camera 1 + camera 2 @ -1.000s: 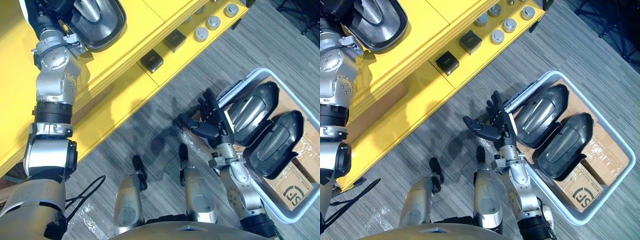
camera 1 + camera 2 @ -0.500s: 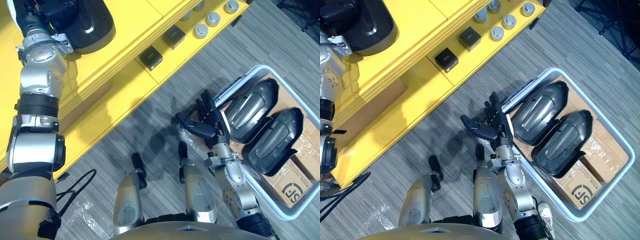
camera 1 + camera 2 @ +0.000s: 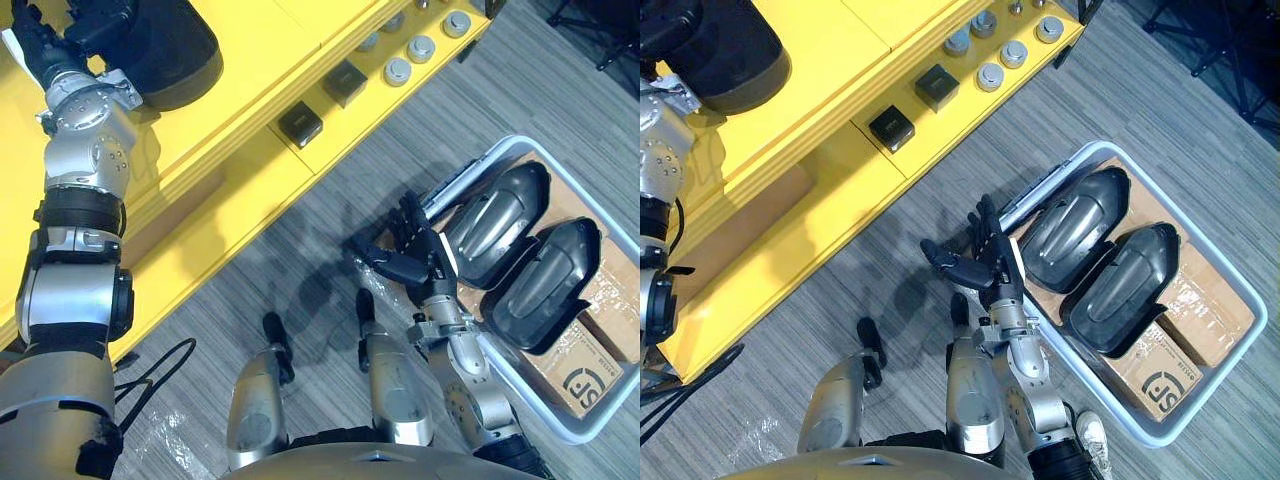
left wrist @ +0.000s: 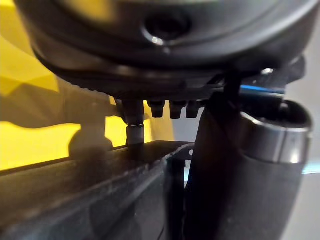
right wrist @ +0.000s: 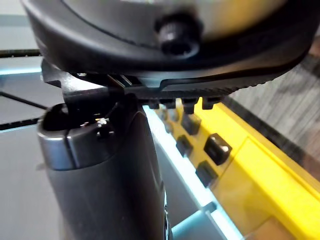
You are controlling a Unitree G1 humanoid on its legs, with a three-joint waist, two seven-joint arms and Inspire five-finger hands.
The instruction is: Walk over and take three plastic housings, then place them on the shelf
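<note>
My left hand (image 3: pixel 48 38) is up at the yellow shelf (image 3: pixel 262 62), against a dark plastic housing (image 3: pixel 172 52) that lies on the smooth top board. It is a rounded, glossy black shell. My left wrist view shows dark moulded plastic very close, and I cannot tell whether my fingers there are curled round it or loose.

My right hand (image 3: pixel 418 258) hangs low over the grey, finely striped carpet (image 3: pixel 250 270), fingers straight and fanned apart, the thumb out to the side, holding nothing. It is just beside the near corner of a pale plastic bin (image 3: pixel 1215 377).

In the bin two more housings (image 3: pixel 492 222) (image 3: pixel 542 285) lie side by side. They are long, domed, dark shells with ridged grey middles. They rest on brown cardboard boxes (image 3: pixel 592 368), one with a black printed mark.

On the shelf's lower ledge, between my two arms, sit two small square black blocks (image 3: pixel 302 123) (image 3: pixel 347 80), and farther along a cluster of round silver-grey pucks (image 3: pixel 421 47).
</note>
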